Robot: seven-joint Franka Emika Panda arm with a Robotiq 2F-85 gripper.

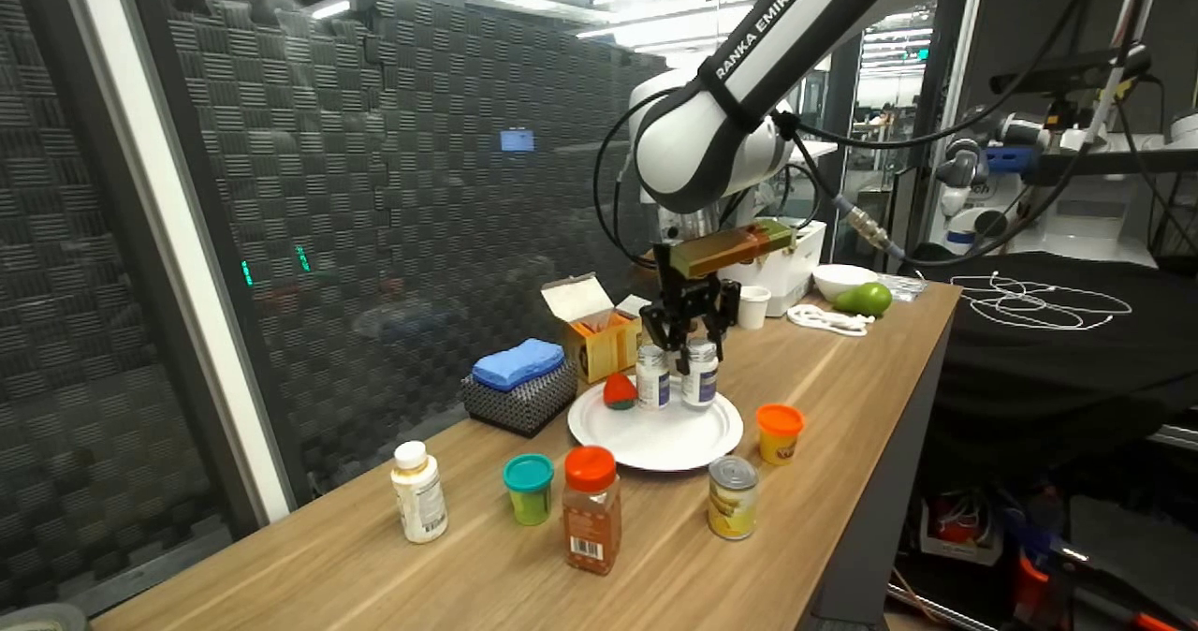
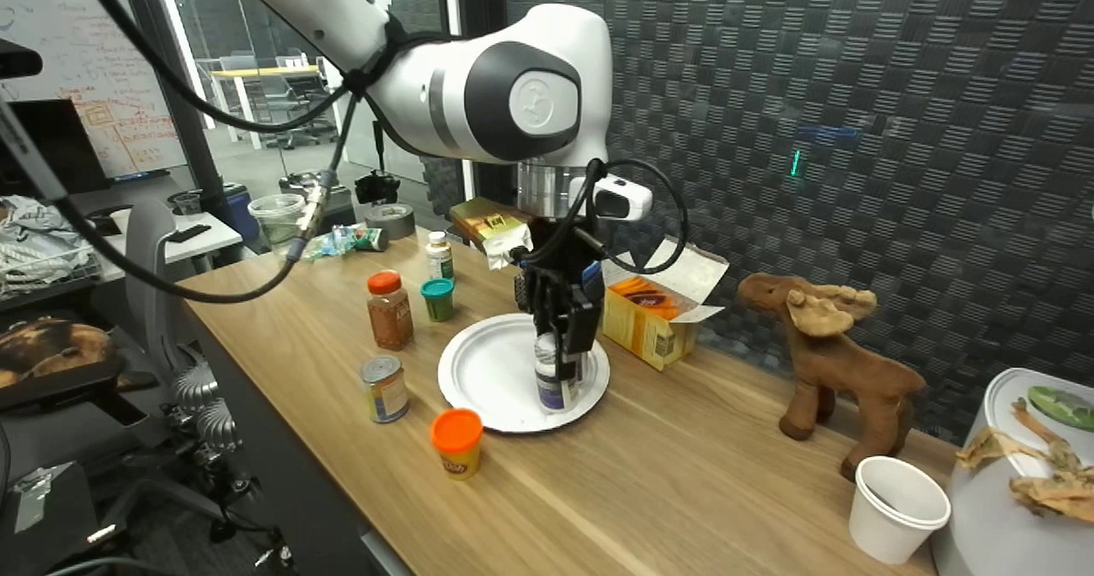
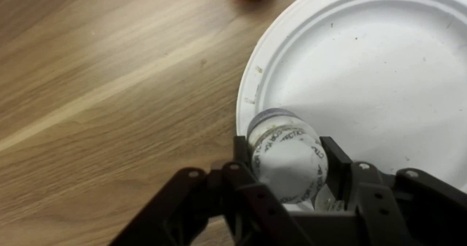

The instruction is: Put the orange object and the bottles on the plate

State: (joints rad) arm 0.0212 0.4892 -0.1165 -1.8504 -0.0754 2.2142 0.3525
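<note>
White plastic fills the claw's (image 3: 284,151) pinch: a bottle (image 1: 700,383) at the plate's (image 1: 646,439) rim, a second bottle (image 1: 652,383) just beside. If the held base overlaps the rim, release might tip it; spreading the claw could knock the neighbour. The orange tub (image 1: 779,436) stands between plate and bench's (image 1: 833,378) long edge.

Exterior views from opposite ends of table (image 1: 674,565), angled down, wrist view close, facing downward, plate (image 1: 655,440) in all 3
</note>
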